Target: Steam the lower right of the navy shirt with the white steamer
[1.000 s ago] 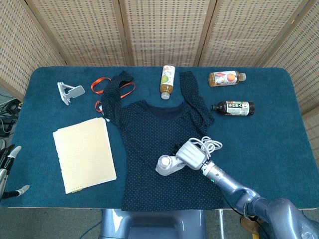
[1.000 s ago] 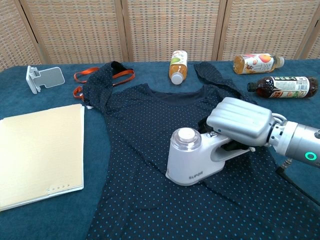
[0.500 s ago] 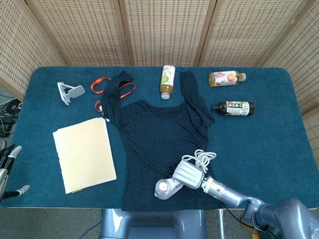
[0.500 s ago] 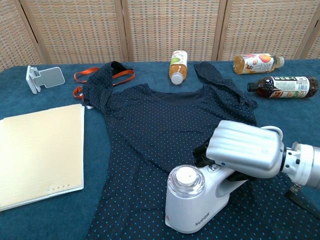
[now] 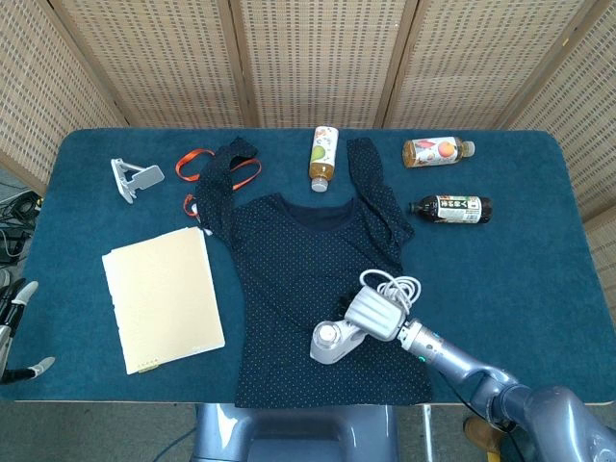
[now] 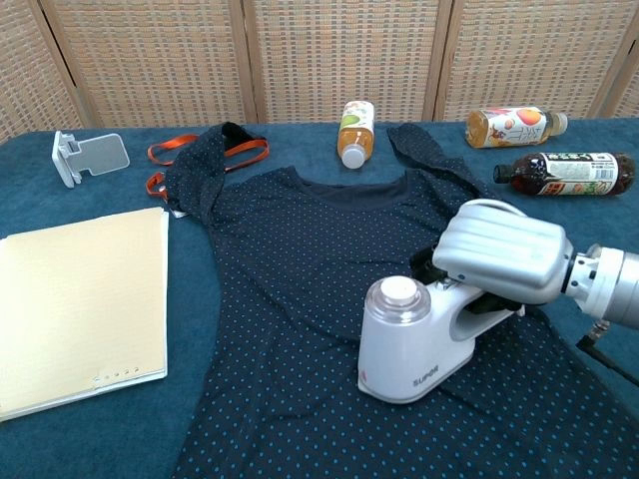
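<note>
- Across the blue cloth-covered table [image 5: 539, 250], the navy polka-dot shirt [image 5: 298, 279] lies flat, neck toward the wicker screens, hem reaching the near table edge; no visible shift in how it lies over the last second.
- On the shirt's lower right, the white handheld steamer [image 6: 409, 339] stands on the fabric, round cap up. Half a second ago it sat nearer the hem; it has now slid back up and a little right. A second ago it was higher still. Reads as a back-and-forth pass over the target patch, so steaming looks underway, not finished.
- The right hand [image 6: 499, 261] wraps the steamer handle, fingers curled over the top, wrist coming in from the right.
- The left hand [image 5: 17, 327] shows only at the far left edge, off the table; it holds nothing.
- White cord [image 5: 395, 285] loops just behind the right hand on the shirt; could drag on a long stroke.
- Open room: bare cloth right of the shirt, well apart from the two lying bottles, dark [image 5: 450, 208] and orange-label [image 5: 436, 150].
- Left side is tighter: cream notebook [image 5: 162, 298] lies just beside the shirt.
- Near hem meets the table edge, so little room to stroke further down.
</note>
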